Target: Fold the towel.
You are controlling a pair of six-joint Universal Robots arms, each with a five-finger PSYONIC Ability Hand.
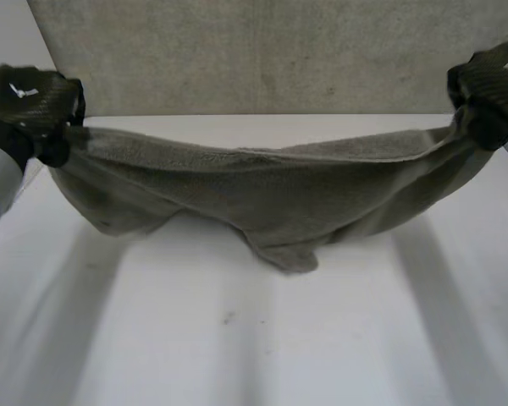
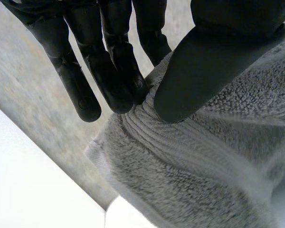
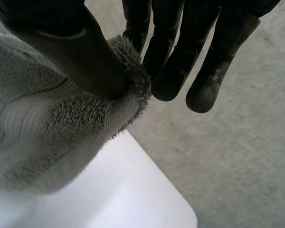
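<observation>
Grey terry towel (image 1: 271,203) is suspended between the 2 hands above the white table (image 1: 237,338). It is stretched from left to right along its upper edge, and its middle sags in a loose belly toward the tabletop. A small flap hangs lowest, near the centre. Whether that flap touches the table cannot be told.

The left hand (image 1: 34,101) is positioned at the towel's left end, toward the far side of the table. In the left wrist view, the ribbed hem at that end is pinched between the thumb (image 2: 204,66) and the nearly straight fingers (image 2: 109,76). The right hand (image 1: 491,93) is positioned at the right end. In the right wrist view, a corner is clamped between its thumb (image 3: 80,57) and fingers (image 3: 175,61).

The step in hand is judged to be the lift-and-spread. The towel is gripped at both ends and raised, but no fold has yet been laid. The cloth appears bunched rather than flat.

For the next move, the following is likely to be required:
1. Both pinches are to be maintained.
2. The hanging edge is to be lowered onto the table.
3. The held edge is to be carried over it so that the 2 edges meet evenly.
</observation>
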